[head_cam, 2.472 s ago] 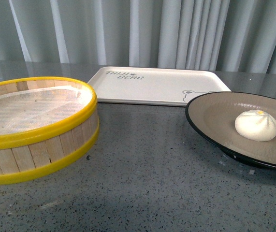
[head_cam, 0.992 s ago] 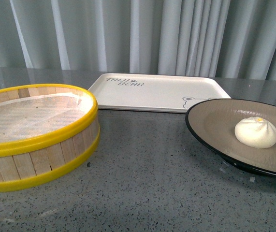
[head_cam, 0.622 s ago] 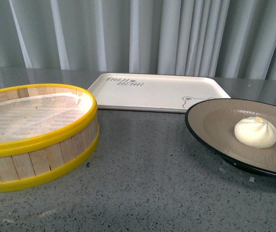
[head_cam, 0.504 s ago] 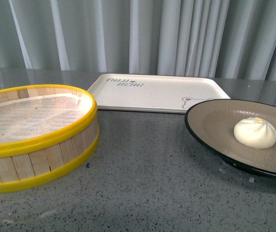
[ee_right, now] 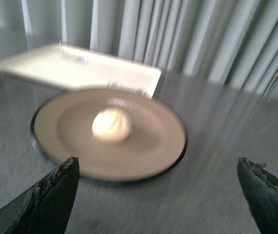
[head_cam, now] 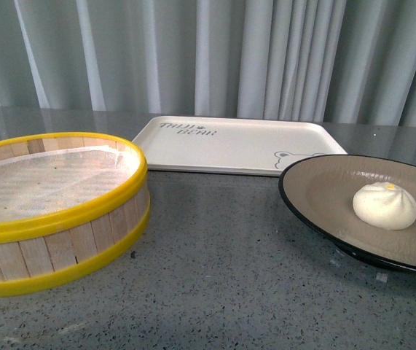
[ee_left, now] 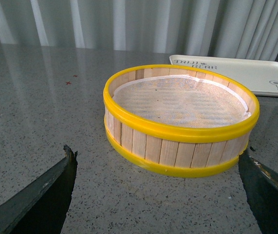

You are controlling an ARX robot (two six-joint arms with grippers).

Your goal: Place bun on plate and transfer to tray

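Close to the wrist cameras, the left gripper (ee_left: pixel 156 155) and the right gripper (ee_right: pixel 157 164) both gape wide, nothing between their dark fingers; the right wrist picture is blurred. On the speckled grey worktop (head_cam: pixel 229 284), a yellow-rimmed wooden steamer (head_cam: pixel 69 233) lined with white paper stands to the left. To the right lies the black-rimmed plate (head_cam: pixel 324 182), with the bun (head_cam: pixel 385 205) resting near its middle. Behind both, the cream tray (head_cam: pixel 229 142) lies flat; its dark lettering ends in "BEAR", the upper word unclear. The plate's rim covers part of its bear drawing. Grey curtains (head_cam: pixel 193 51) hang farthest back
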